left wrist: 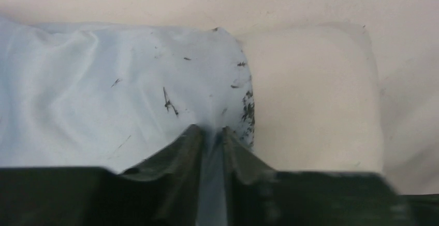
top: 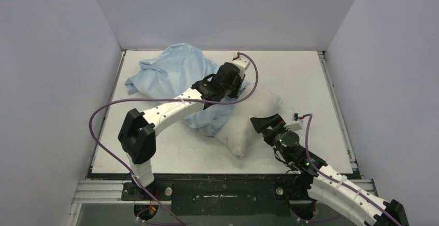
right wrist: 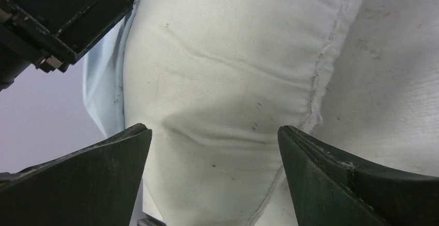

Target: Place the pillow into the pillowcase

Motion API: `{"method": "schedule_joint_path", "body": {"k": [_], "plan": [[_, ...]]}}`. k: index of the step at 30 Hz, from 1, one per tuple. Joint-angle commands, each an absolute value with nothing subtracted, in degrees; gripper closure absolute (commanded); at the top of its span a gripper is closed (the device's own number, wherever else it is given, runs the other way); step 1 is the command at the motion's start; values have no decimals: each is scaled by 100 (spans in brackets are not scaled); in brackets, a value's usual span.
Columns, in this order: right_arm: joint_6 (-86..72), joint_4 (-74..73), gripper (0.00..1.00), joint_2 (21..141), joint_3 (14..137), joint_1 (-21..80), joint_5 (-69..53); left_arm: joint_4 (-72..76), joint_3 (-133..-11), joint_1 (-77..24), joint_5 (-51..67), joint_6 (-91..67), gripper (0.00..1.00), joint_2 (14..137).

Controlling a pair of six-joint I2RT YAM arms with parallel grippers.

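Here's the pillow [top: 247, 125], lying on a slant right of the middle of the table [top: 310, 81], one corner pointing back at the arm bases; the pillowcase [top: 171, 71] is heaped toward the far left, crumpled and wrinkled, and its near edge is draped over the pillow's left end; so the pillow is partly covered, its right end bare and white in the overhead view; the left arm reaches across the blue cloth, and the left gripper [left wrist: 211, 131] sits right at that edge; look at the left wrist view, the fingers [left wrist: 181, 148] are pinched close together with a thin fold of the pillowcase [left wrist: 103, 96] running up between them; that is a grip on the cloth, no question; just right of the pinch the dark-flecked hem [left wrist: 247, 102] curves over the pillow [left wrist: 310, 96], which bulges out plump beyond it; over on the other side, the right gripper [top: 262, 124] hangs at the pillow's near right flank, jaws spread wide; the right wrist view shows both dark fingers [right wrist: 93, 174] far apart with the pillow [right wrist: 222, 71] filling the gap between them, its stitched seam [right wrist: 321, 81] running down past the right finger; whether the tips touch the fabric I cannot tell; nothing is clamped there; a strip of pillowcase [right wrist: 103, 81] shows at the left of that view, lying against the pillow's side.
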State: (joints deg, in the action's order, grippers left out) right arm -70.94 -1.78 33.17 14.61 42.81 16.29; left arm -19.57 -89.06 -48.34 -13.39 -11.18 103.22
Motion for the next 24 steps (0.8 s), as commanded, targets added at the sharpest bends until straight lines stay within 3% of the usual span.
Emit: {"method": "schedule_joint_path", "body": {"k": [1,2,6,10,14,18,24], "plan": [[-6853,1196,4,3451,1117,4167,1228,-1572,-9494,-4897,-852,-1106,91,10344],[-6772,1506,9,3616,1089,4166,1153,-1595,-9566,-4925,-722,-1179,99,10294],[-6707,2521,30,4386,1066,4157,1020,-1540,-9667,-5020,-33,-1720,100,9925],[-6934,3323,35,5002,1076,4151,1133,-1315,-9493,-5068,391,-2196,100,9586],[-7067,3468,33,5345,1245,4149,1078,-1969,-9560,-5080,-625,-1930,100,9577],[-7179,3323,30,5291,1173,4157,1107,-2234,-9443,-5073,-1388,-1409,63,9760],[-7284,3007,23,5042,1033,4157,1176,-2570,-9681,-5078,-2014,-916,47,10296]]}}
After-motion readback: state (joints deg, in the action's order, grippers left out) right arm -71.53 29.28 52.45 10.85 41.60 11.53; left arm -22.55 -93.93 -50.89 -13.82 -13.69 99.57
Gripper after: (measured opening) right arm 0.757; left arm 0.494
